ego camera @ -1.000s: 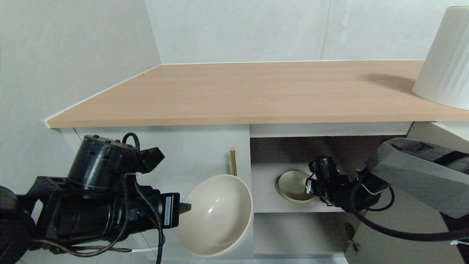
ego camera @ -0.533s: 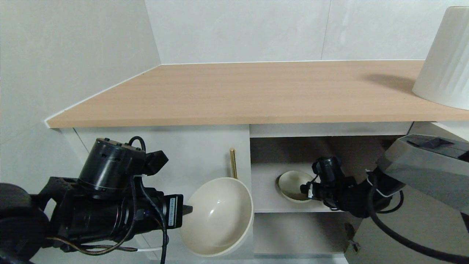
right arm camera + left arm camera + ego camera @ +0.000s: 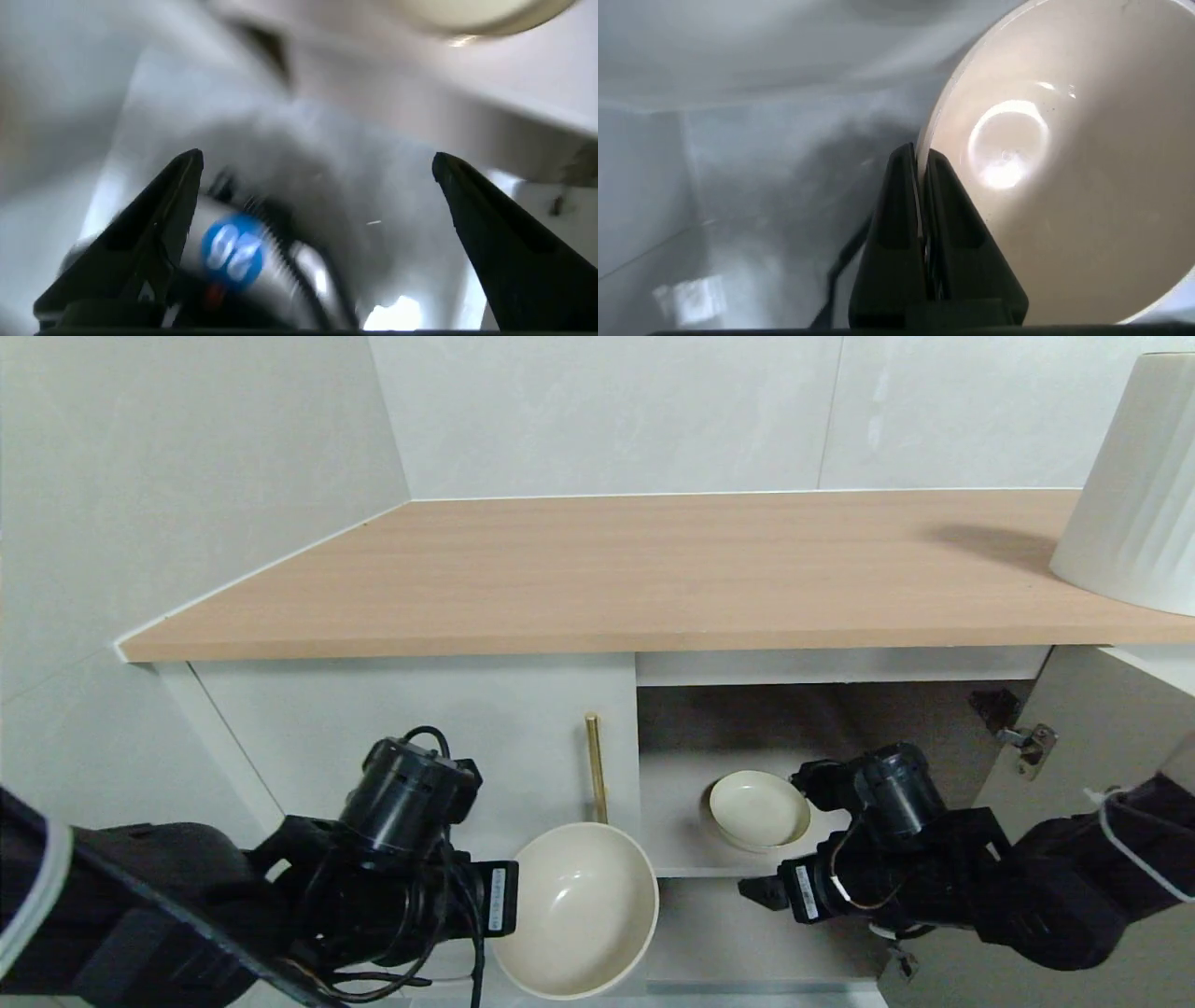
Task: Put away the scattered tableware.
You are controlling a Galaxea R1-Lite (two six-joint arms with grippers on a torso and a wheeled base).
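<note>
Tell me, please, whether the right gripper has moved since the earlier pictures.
Yes: the right gripper has pulled back from the small dish, out past the front edge of the shelf.

The bowl (image 3: 1046, 159) is cropped by the left wrist view's edges. To the right of the bowl, the small plate (image 3: 476, 14) is a blurred sliver at the right wrist view's edge, and farther right the lampshade (image 3: 1134, 485) runs off the head view.
</note>
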